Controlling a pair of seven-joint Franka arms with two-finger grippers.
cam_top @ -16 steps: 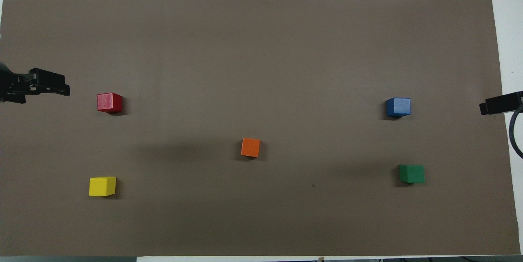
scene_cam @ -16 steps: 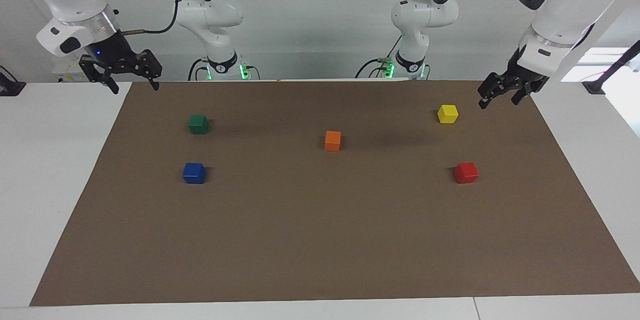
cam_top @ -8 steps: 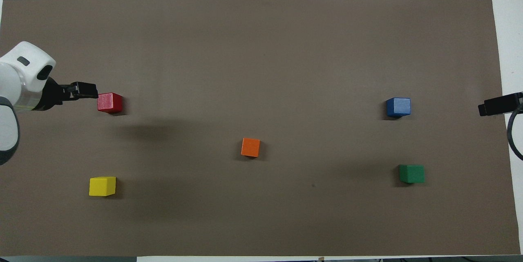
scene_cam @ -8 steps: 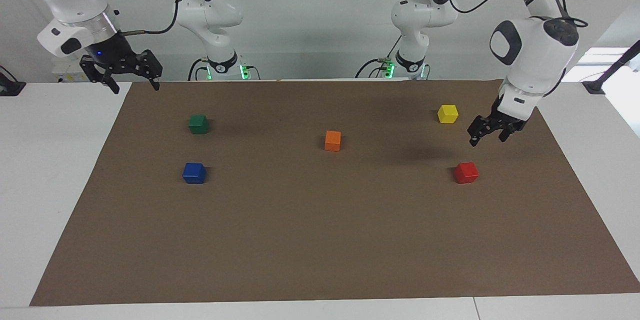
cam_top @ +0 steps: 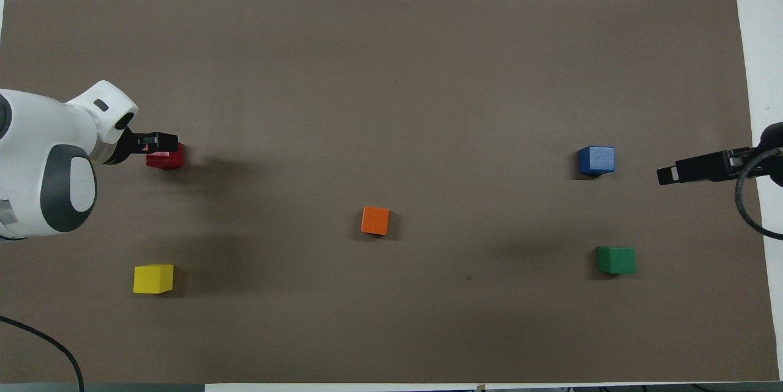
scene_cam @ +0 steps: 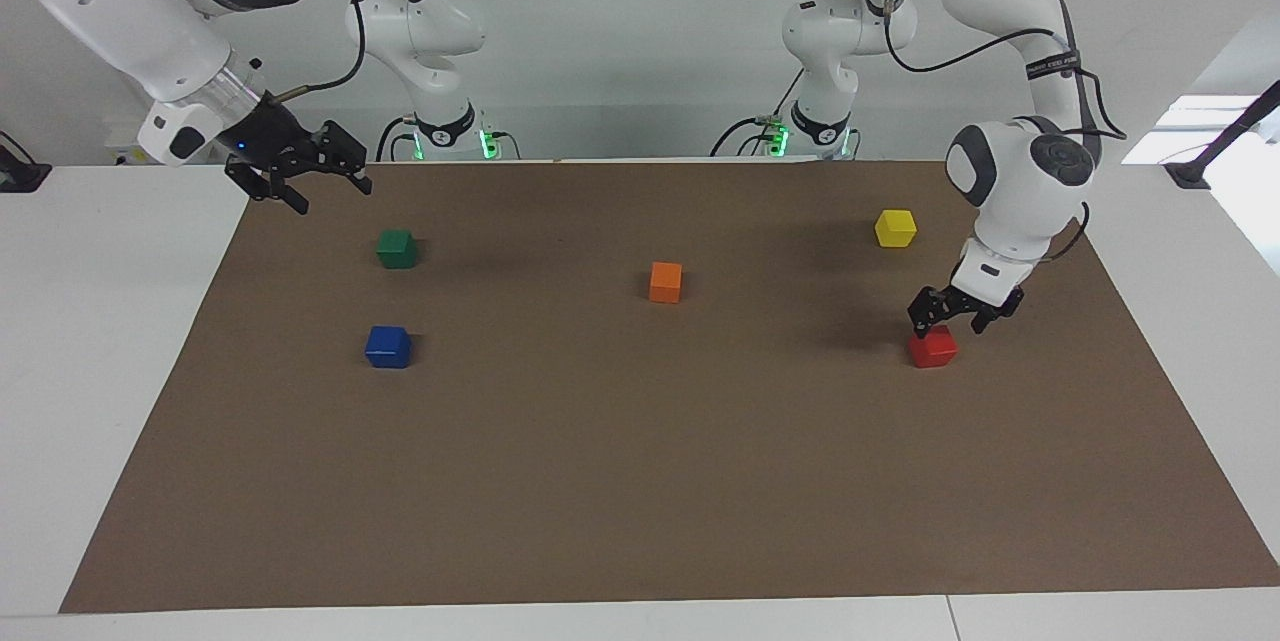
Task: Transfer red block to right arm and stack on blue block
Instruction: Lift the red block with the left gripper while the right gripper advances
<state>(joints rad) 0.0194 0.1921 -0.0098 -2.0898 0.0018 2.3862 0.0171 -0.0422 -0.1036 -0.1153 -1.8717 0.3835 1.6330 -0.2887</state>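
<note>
On the brown mat covering the counter, in the facing view, the red block lies at about 3 o'clock from the orange cube, toward the left arm's end. The left gripper hangs just above it, fingers spread to either side of the block's top and not gripping it. The yellow cube sits at 12 o'clock from the red block, nearer the robots. The blue block lies at about 9 o'clock from the orange cube, with the green cube at its 12 o'clock. The right gripper is raised over the middle of the mat's edge at the right arm's end, fingers spread and empty.

In the overhead view, the left gripper covers part of the red block, and the yellow cube is at the block's 6 o'clock. The blue block sits at 3 o'clock from the red one, well apart, and the right gripper hovers at 3 o'clock of the blue block. The green cube is at the blue block's 6 o'clock.
</note>
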